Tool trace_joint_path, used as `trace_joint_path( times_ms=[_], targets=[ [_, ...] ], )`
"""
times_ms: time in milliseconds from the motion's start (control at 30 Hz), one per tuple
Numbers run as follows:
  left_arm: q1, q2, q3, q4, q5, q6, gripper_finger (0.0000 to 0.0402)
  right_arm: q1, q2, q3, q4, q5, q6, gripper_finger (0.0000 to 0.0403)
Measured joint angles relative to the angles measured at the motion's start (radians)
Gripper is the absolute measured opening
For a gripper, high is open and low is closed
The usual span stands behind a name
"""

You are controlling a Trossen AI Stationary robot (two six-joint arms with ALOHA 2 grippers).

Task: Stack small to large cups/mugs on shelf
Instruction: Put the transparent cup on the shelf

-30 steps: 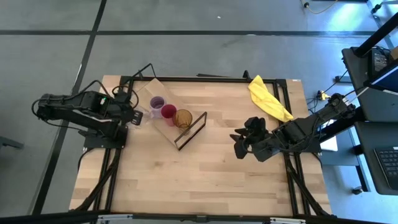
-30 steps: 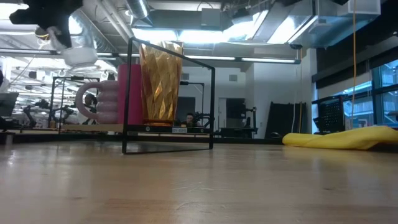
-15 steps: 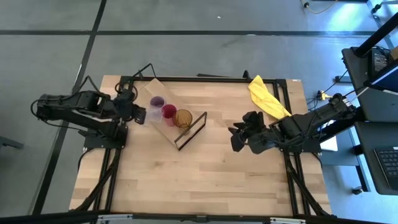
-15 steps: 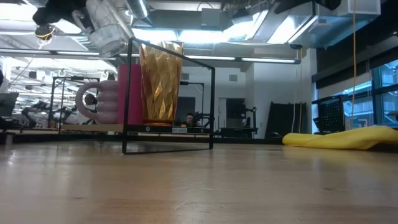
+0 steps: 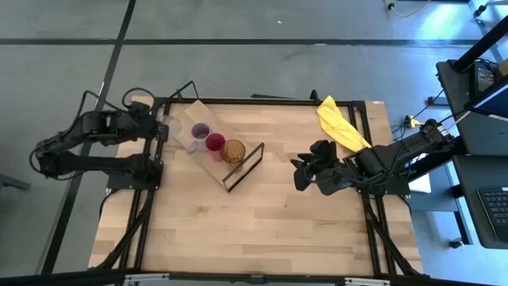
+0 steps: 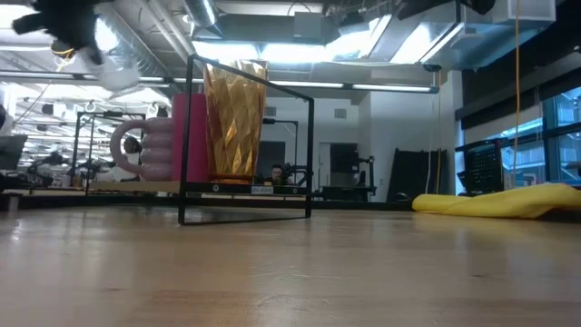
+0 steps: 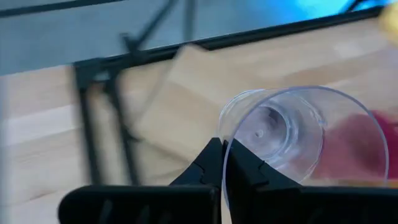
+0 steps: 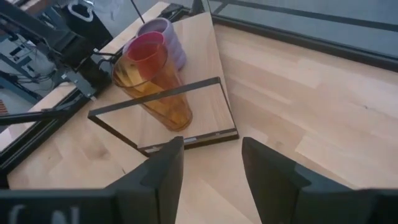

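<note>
The shelf board [image 5: 190, 119] lies at the far left of the table, with its black wire frame [image 5: 244, 167] upright at one end. On the board stand, in a row, the purple mug [image 5: 200, 131], the red cup [image 5: 215, 143] and the amber tumbler [image 5: 233, 151]. My left gripper [image 5: 163, 129] is above the board's far left corner, shut on the small clear glass [image 7: 280, 134]. My right gripper [image 5: 302, 173] is open and empty to the right of the frame, and its wrist view [image 8: 211, 168] faces the cups. My left gripper holds the clear glass by its rim [image 7: 226, 149], with one finger inside the mouth and one outside. The glass is lifted clear of the board and tipped, its mouth toward the wrist and its base pointing away. It also shows high up in the low view [image 6: 116, 74].
A yellow cloth [image 5: 341, 123] lies at the table's far right corner. The wide wooden tabletop [image 5: 262, 230] stretches from the shelf to the near edge. Black frame rails [image 5: 238, 101] run along the table's edges.
My left gripper, still holding the clear glass, first edged toward the purple mug, then drew back toward the table's far left corner. My right gripper has shifted slightly toward the shelf and stays open.
</note>
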Motion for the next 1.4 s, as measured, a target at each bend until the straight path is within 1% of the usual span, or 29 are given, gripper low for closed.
trace_joint_path(
  times_ms=[167, 233, 300, 433, 567, 633, 733, 800, 933, 1033, 1233, 1300, 1400],
  targets=[
    [0.098, -0.004, -0.001, -0.183, 0.011, 0.085, 0.0, -0.005, 0.0, 0.0, 0.017, 0.007, 0.001, 0.0165],
    [0.124, 0.003, -0.021, -0.189, 0.029, 0.142, 0.0, -0.008, 0.0, 0.0, 0.022, 0.008, 0.001, 0.0165],
    [0.143, 0.011, -0.053, -0.174, 0.057, 0.202, 0.0, -0.012, 0.0, 0.0, 0.03, 0.008, 0.001, 0.0165],
    [0.19, 0.045, -0.126, -0.13, 0.056, 0.274, 0.0, -0.017, 0.0, 0.0, 0.05, 0.009, 0.001, 0.0165],
    [0.26, 0.077, -0.182, 0.014, 0.067, 0.384, 0.0, -0.017, 0.0, 0.0, 0.074, 0.009, 0.001, 0.0165],
    [0.314, 0.107, -0.186, 0.069, 0.067, 0.454, 0.0, -0.017, 0.0, 0.0, 0.084, 0.008, 0.001, 0.0165],
    [0.435, 0.162, -0.184, 0.127, 0.072, 0.589, 0.0, -0.017, 0.0, 0.0, 0.101, 0.008, 0.001, 0.0165],
    [0.525, 0.196, -0.176, 0.171, 0.12, 0.675, 0.0, -0.017, 0.0, 0.0, 0.116, 0.008, 0.001, 0.0165],
    [0.718, 0.26, -0.173, 0.274, 0.314, 0.813, 0.0, -0.017, 0.0, 0.0, 0.144, 0.008, 0.0, 0.0165],
    [0.815, 0.3, -0.172, 0.307, 0.4, 0.868, 0.0, -0.017, 0.007, 0.0, 0.147, 0.008, 0.0, 0.0165],
    [0.922, 0.309, -0.177, 0.296, 0.458, 0.975, 0.0, -0.017, 0.04, 0.0, 0.15, 0.012, 0.0, 0.0165],
    [0.942, 0.307, -0.177, 0.297, 0.504, 0.965, 0.0, -0.019, 0.051, 0.0, 0.151, 0.012, 0.001, 0.0165],
    [0.946, 0.312, -0.177, 0.308, 0.587, 0.89, 0.0, -0.021, 0.067, 0.0, 0.15, 0.009, 0.011, 0.0165]
  ],
)
